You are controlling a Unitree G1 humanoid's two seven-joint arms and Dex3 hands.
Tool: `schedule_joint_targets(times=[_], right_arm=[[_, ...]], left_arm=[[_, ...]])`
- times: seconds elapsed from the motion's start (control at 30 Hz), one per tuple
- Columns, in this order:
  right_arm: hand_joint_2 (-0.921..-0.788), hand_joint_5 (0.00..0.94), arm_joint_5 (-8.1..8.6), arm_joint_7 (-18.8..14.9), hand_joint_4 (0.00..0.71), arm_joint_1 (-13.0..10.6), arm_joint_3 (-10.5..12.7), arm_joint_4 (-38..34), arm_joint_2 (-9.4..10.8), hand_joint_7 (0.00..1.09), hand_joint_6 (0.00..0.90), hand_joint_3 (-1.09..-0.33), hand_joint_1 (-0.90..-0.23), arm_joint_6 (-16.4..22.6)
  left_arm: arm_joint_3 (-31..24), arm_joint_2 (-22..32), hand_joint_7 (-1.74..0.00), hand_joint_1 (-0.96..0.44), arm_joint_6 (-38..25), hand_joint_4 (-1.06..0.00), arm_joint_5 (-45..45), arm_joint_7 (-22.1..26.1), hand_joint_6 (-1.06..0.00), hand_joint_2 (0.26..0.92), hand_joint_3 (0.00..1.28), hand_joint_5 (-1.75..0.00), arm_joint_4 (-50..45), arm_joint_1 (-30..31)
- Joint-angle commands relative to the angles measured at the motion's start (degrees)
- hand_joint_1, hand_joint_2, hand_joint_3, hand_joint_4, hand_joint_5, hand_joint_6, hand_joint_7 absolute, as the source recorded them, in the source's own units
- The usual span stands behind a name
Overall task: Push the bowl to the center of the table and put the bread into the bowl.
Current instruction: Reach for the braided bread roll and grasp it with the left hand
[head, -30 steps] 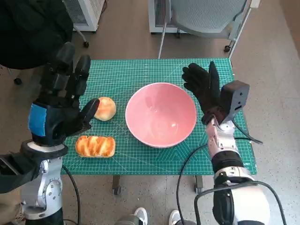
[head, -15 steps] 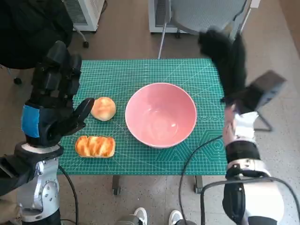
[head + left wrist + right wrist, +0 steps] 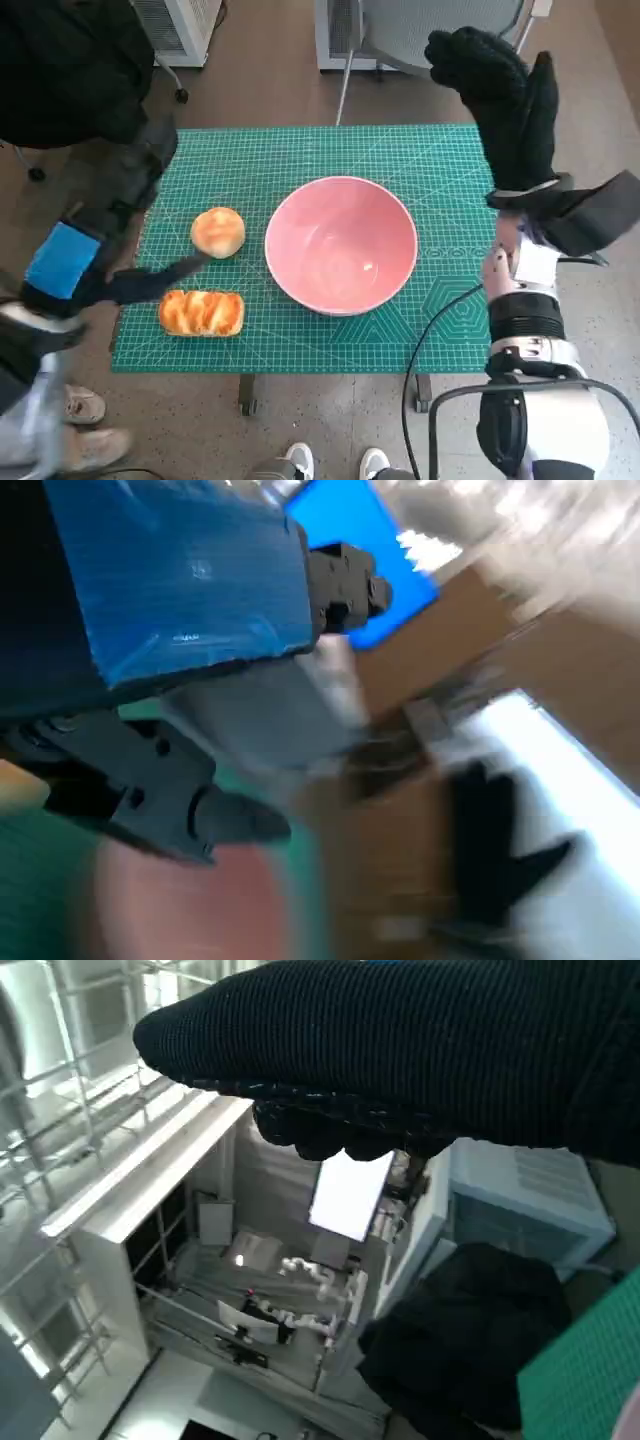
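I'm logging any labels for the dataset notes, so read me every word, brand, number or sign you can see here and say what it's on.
No text is readable in these views.
Green mat: printed grid lines and markings only, too small to read.
Pink bowl, round bun, long loaf: no lettering visible.
Blue tape on the left hand: plain.
Left wrist view: too blurred to tell.

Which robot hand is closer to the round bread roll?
The left hand. It is just beside the round bread roll, a finger reaching toward it. The right hand is raised far across the pink bowl.

Left robot hand (image 3: 75,265) blurred, low — right robot hand (image 3: 500,100) raised, fingers spread.
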State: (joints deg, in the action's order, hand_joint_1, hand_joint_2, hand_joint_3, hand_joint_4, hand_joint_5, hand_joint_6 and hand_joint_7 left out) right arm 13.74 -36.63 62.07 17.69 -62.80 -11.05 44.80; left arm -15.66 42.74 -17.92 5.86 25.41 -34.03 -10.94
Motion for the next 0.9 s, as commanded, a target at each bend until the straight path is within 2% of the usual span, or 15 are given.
schedule_joint_targets(times=[0.03, 0.17, 0.23, 0.4, 0.57, 0.9], right_arm=[[-0.921, 0.0, 0.96, -2.39, 0.253, -2.65, -0.64, 1.7, -0.87, 0.0, 0.345, -0.886, -0.714, 0.05], [-0.921, 0.0, 1.66, -3.17, 0.254, -2.88, -0.63, 2.36, -0.89, 0.0, 0.343, -0.896, -0.71, -0.14], [-0.921, 0.0, 2.08, -3.42, 0.254, -2.86, -0.64, 2.36, -0.8, 0.0, 0.342, -0.901, -0.708, -0.36], [-0.921, 0.0, 2.7, -3.77, 0.254, -2.66, -0.71, 1.99, -0.71, 0.0, 0.342, -0.91, -0.708, -0.84], [-0.921, 0.001, 3.16, -4.23, 0.255, -2.34, -0.73, 1.66, -0.58, 0.0, 0.343, -0.91, -0.71, -1.82], [-0.921, 0.002, 4.4, -5.16, 0.258, -1.96, -0.59, 0.8, -0.16, 0.0, 0.348, -0.904, -0.707, -2.71]], left_arm=[[1.29, 9.03, -0.37, -0.26, 1.68, -0.02, -8.38, 4.35, -0.02, 0.6, 0.06, 0.0, -6.2, 1.23], [2.1, 10.21, -0.5, -0.33, 7.28, -0.06, -14.48, 3.69, -0.03, 0.595, 0.03, -0.02, -5.33, 2.61], [1.99, 10.51, -0.54, -0.4, 11.56, -0.09, -16.29, 3.57, -0.05, 0.602, 0.03, -0.03, -3.57, 3.61], [1.33, 10.75, -0.51, -0.56, 16.61, -0.14, -19.42, 4.13, -0.14, 0.636, 0.02, -0.04, -1.58, 5.56], [-0.02, 10.71, -0.42, -0.63, 18.23, -0.17, -21.02, 5.36, -0.21, 0.66, 0.01, -0.03, -1.21, 7.84], [-2.81, 10.64, -0.28, -0.66, 17.81, -0.18, -22.46, 8.28, -0.27, 0.676, 0.0, 0.0, -2.73, 11.35]])
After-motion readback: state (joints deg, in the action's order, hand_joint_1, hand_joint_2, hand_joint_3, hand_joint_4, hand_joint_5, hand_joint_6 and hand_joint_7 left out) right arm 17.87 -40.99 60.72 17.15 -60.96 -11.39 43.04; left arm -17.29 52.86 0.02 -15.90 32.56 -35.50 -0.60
